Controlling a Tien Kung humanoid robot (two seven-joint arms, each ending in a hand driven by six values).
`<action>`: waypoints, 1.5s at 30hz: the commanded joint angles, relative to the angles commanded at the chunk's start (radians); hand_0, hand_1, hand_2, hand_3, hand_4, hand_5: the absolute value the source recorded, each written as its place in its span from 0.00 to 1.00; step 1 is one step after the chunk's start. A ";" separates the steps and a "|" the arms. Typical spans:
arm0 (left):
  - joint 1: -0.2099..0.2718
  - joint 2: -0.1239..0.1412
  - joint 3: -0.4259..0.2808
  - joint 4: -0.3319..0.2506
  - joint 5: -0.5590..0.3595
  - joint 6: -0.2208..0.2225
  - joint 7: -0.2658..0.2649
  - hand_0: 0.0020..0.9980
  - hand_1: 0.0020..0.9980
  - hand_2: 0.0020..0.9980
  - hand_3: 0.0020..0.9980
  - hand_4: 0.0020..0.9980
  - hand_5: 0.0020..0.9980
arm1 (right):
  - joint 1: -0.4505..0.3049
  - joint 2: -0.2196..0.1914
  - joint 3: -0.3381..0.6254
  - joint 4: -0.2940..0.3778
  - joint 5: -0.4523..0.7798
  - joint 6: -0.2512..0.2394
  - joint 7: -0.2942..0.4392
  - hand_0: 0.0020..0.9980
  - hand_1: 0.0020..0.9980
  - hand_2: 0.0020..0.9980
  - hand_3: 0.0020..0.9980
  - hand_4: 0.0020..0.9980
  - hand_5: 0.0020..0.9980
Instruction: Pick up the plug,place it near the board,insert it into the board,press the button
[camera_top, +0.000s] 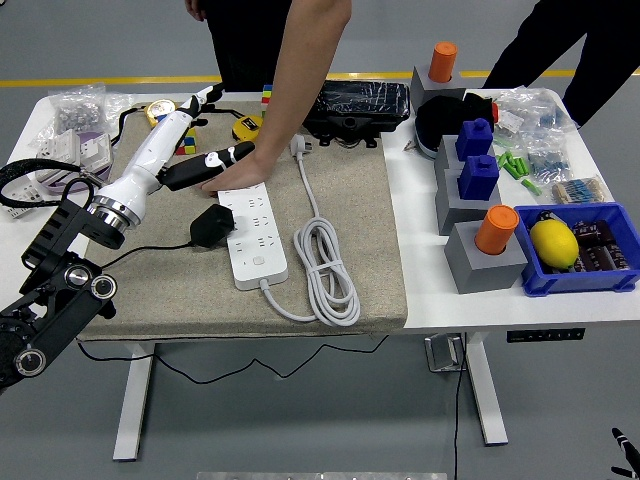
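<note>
White plastic power strip (252, 235) lies on the beige felt mat (360, 250) with the black plug adapter (213, 224) seated at its left edge, and I judge the person's hand (228, 177) rests on the strip's far end to steady it. From the head view my left hand (190, 135) is lifted clear above the strip, fingers spread and holding nothing. The plug's prongs are too hidden for me to make out.

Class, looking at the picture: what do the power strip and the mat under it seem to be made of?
Power strip: likely hard plastic, white and smooth, with crisp moulded sockets. Mat: probably felt or woven fabric, beige and matte, with a speckled, fibrous surface.
</note>
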 joint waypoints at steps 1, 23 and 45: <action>0.007 -0.002 -0.007 -0.001 0.009 0.002 0.007 0.55 0.67 0.74 1.00 0.84 0.43 | 0.000 0.000 -0.001 0.000 0.001 0.000 0.000 0.81 0.75 0.73 0.79 1.00 0.98; 0.209 -0.084 -0.173 -0.038 0.219 0.039 0.214 0.32 0.43 0.48 0.73 0.43 0.11 | -0.007 0.002 -0.002 0.000 0.003 0.004 -0.003 0.81 0.75 0.73 0.79 1.00 0.98; 0.233 -0.085 -0.123 -0.064 0.199 -0.091 0.269 1.00 1.00 0.97 0.91 1.00 1.00 | -0.012 0.001 0.000 0.000 -0.001 0.003 -0.005 0.81 0.75 0.73 0.79 1.00 0.98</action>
